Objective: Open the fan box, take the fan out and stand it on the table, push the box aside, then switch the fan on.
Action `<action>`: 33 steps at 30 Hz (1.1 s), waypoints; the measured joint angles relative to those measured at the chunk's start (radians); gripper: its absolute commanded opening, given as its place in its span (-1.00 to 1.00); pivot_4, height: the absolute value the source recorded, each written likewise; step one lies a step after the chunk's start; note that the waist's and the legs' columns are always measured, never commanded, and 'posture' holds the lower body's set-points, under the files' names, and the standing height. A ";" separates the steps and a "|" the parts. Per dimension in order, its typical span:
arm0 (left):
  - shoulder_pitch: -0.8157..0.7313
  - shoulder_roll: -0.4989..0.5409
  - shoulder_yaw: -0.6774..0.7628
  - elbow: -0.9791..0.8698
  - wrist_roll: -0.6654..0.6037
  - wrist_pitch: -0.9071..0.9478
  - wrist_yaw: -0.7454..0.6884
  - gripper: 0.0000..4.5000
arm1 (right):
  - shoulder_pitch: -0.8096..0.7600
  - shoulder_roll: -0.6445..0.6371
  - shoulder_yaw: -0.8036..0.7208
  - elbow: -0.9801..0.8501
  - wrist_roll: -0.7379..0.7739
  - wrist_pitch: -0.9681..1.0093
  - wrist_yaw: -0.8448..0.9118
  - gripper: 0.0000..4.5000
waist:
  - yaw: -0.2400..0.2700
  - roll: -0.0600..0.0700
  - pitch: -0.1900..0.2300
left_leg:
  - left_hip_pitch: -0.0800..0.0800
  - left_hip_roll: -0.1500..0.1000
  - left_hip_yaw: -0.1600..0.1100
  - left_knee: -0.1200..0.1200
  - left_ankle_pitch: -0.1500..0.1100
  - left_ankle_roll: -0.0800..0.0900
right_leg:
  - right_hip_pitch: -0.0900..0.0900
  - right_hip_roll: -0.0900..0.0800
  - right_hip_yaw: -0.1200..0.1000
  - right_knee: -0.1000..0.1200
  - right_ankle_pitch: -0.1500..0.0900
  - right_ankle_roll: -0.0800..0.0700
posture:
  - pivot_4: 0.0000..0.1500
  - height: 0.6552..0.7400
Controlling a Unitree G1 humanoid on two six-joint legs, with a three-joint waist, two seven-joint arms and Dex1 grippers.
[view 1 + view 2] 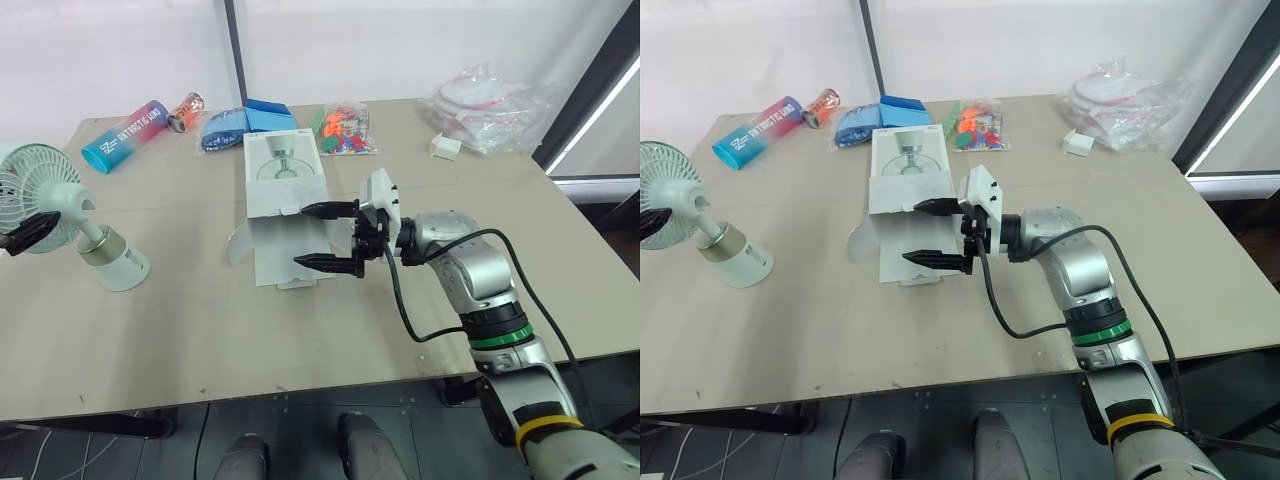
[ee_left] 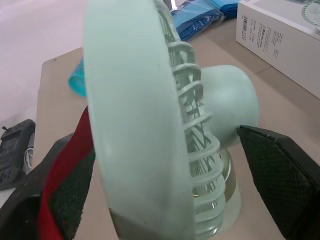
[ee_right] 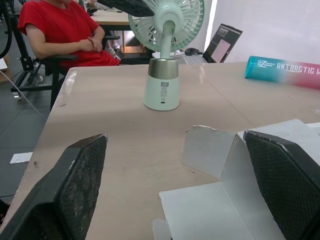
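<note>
The pale green fan [image 1: 45, 205] stands on its white base [image 1: 122, 266] at the table's left side. My left gripper [image 2: 165, 165] is open, with a black finger on either side of the fan's head; one finger [image 1: 25, 235] crosses the front grille. The white fan box [image 1: 285, 175] lies flat mid-table, its near end open with flaps [image 1: 242, 245] spread out. My right gripper [image 1: 298, 237] is open at the box's right side, by the open end. One of its fingers [image 1: 325, 210] reaches over the box, and the other finger [image 1: 322, 264] lies by the near flap.
Along the far edge lie a blue-pink tube [image 1: 125, 135], an orange can [image 1: 186, 109], blue packets [image 1: 245, 122] and a bag of colourful pieces [image 1: 345, 130]. A clear plastic bag [image 1: 490, 100] and a small white block [image 1: 445, 147] sit far right. A seated person [image 3: 60, 30] shows beyond the table.
</note>
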 measured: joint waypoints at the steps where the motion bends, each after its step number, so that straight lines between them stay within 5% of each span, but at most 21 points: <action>1: 0.000 0.000 0.001 0.000 0.000 0.000 0.000 0.99 | 0.000 0.000 0.000 0.000 0.000 0.000 0.000 1.00 | 0.000 0.000 0.000 | 0.000 0.000 0.000 0.000 0.000 0.000 | 0.000 0.000 0.000 0.000 0.000 0.000 | 1.00 1.00; 15: 0.024 -0.139 0.143 -0.127 -0.003 -0.056 0.097 0.99 | 0.000 0.002 0.023 0.023 -0.023 -0.027 0.020 1.00 | 0.001 -0.001 -0.001 | 0.000 0.000 0.000 0.000 0.000 -0.002 | 0.000 0.000 0.000 0.000 0.000 0.000 | 1.00 1.00; 21: 0.023 -0.315 0.250 -0.352 -0.052 -0.153 0.213 0.99 | -0.002 0.009 0.028 0.036 -0.030 -0.037 0.023 1.00 | 0.002 -0.003 -0.002 | 0.000 0.000 0.000 0.001 0.000 -0.003 | 0.000 0.000 0.000 0.000 0.000 -0.001 | 1.00 1.00; 28: 0.085 -0.372 0.193 -0.578 -0.191 -0.147 0.215 0.99 | -0.012 0.012 0.028 0.069 -0.041 -0.044 0.025 1.00 | 0.002 -0.004 -0.002 | 0.001 0.000 0.001 0.001 0.000 -0.003 | 0.001 0.000 0.002 0.001 0.000 -0.001 | 1.00 1.00; 33: 0.224 -0.343 0.045 -0.706 -0.181 -0.139 0.133 0.99 | -0.046 0.026 0.015 0.109 -0.067 -0.047 -0.051 1.00 | 0.000 -0.003 -0.002 | 0.002 0.001 0.004 0.001 -0.001 -0.002 | 0.000 0.001 0.005 0.001 0.000 -0.001 | 1.00 1.00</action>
